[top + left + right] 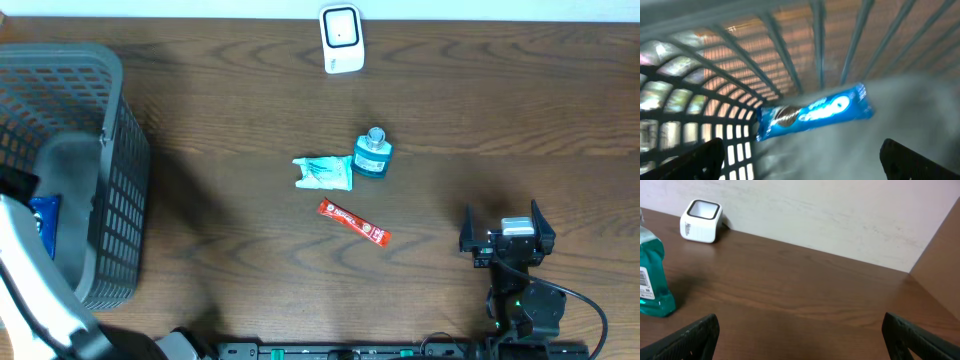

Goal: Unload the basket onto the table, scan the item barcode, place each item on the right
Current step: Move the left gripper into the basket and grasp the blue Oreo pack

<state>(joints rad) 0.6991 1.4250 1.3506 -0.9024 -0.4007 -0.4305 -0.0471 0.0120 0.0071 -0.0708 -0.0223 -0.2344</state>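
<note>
At the table's (250, 290) far left edge stands a grey mesh basket (110, 200), with the left arm (30, 290) reaching down into it. Left hand (805, 162) stands wide, its dark fingertips at the two lower corners of the wrist view, nothing between them. Blue Oreo pack (815, 112) is inside the basket, beyond the fingertips and close to the mesh wall, slightly tilted and clear of both fingers — not gripped. The view is blurred. From overhead only a blue patch of it shows beside the arm.

Top centre of the table: white barcode scanner (341, 38), near the back edge. Mid-table: teal bottle (373, 153) upright, teal-and-white packet (324, 173) just beside it, red sachet (353, 222) lying diagonally nearby, apart from both.

Right hand (507, 228) is over bare table at lower right — wide, empty, well apart from those three. Its wrist view catches the bottle at the left edge and the scanner beyond.
</note>
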